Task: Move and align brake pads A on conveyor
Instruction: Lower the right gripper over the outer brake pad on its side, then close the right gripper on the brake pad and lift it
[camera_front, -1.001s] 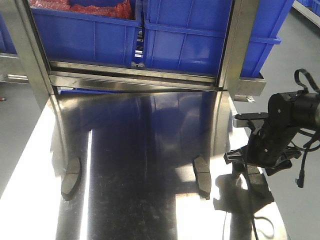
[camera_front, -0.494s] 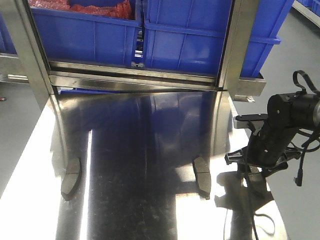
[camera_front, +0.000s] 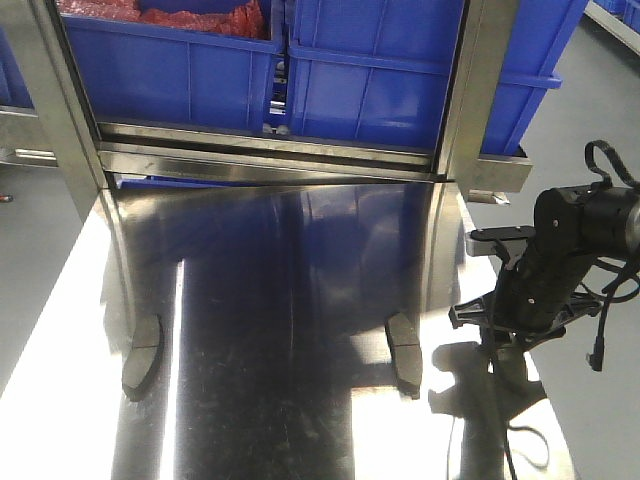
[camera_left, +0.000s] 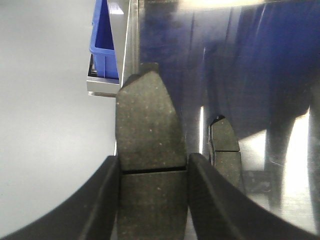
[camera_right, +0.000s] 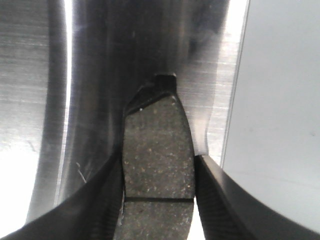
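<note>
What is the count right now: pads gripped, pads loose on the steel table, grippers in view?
Gripped brake pads: 2
Loose brake pads: 2
Left gripper and right gripper: 2
Total: 6

A mirror-bright steel surface (camera_front: 300, 300) filled the middle of the front view, streaked with glare and blue reflections. Along its far end ran a steel cross rail (camera_front: 270, 155), with a left upright (camera_front: 60, 100) and a right upright (camera_front: 470, 90) standing at the surface's far corners. Behind the rail, above the surface's far edge, two blue bins sat side by side. The left bin (camera_front: 170, 70) held red material (camera_front: 180, 12); what the right bin (camera_front: 380, 80) held could not be seen. Grey floor (camera_front: 590, 110) lay beyond the surface's right side and its left side alike.
</note>
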